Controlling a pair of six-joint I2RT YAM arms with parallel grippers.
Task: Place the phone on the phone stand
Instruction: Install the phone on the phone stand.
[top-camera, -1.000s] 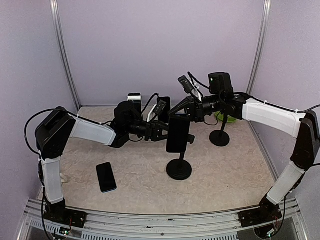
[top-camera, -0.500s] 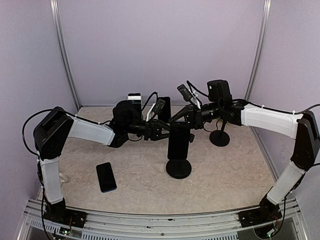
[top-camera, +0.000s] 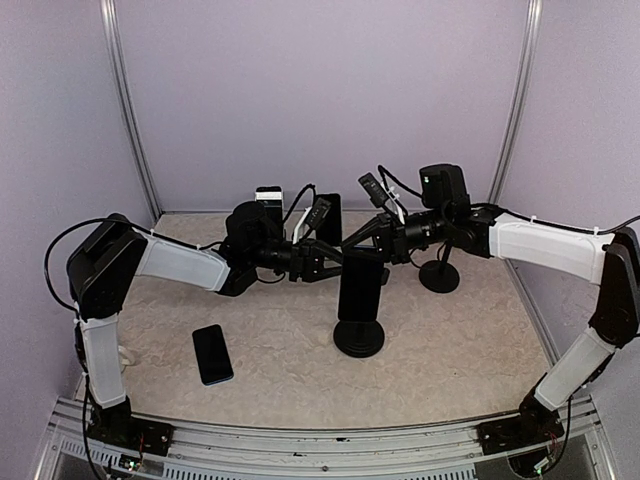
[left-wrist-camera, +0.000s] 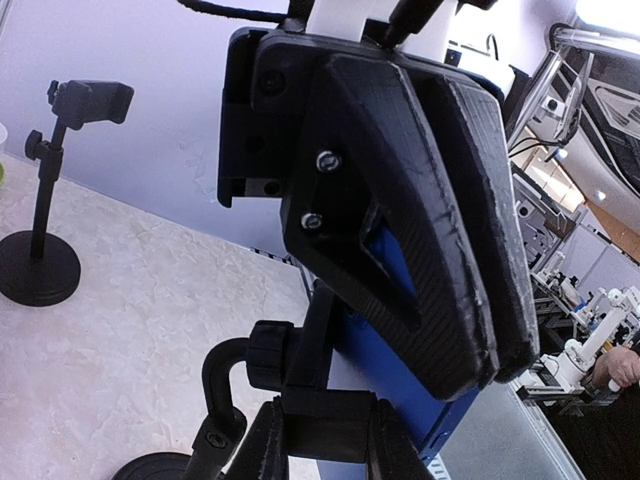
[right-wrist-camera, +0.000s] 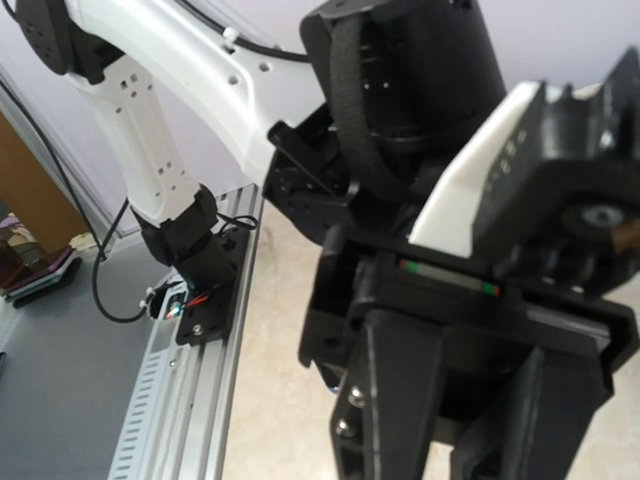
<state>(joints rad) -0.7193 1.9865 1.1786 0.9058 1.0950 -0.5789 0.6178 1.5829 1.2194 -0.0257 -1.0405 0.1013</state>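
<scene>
Black and glossy, the phone (top-camera: 360, 283) stands upright in the middle of the table (top-camera: 280, 375), carried on the phone stand (top-camera: 358, 318) – its long axis runs nearly vertical, top end up, lower end down toward the stand's round base (top-camera: 358, 340), and its broad dark face is turned to the near edge where the arms are bolted. Seen from the left wrist, the same slab shows a blue sheen and leans a little, with the stand's clamp just under it. The left gripper (top-camera: 328, 262) reaches in from the left at the height of the phone's upper left edge, touching it or just beside it; in the wrist view its two black fingers (left-wrist-camera: 380, 200) are closed on a black part of the stand's clamp, and the blue of the phone shows through the cut-out in the right gripper's nearer finger. The right gripper (top-camera: 358, 243) comes in from the right and sits just over the phone's top end – its jaws are drawn together, and the pictures do not show whether anything lies between them. A second phone (top-camera: 212, 354) lies flat and dark on the table well to the left and nearer, its long axis running roughly from near to far. A second stand (top-camera: 440, 272), also black with a round foot, stands apart at the right rear, behind the right arm.
</scene>
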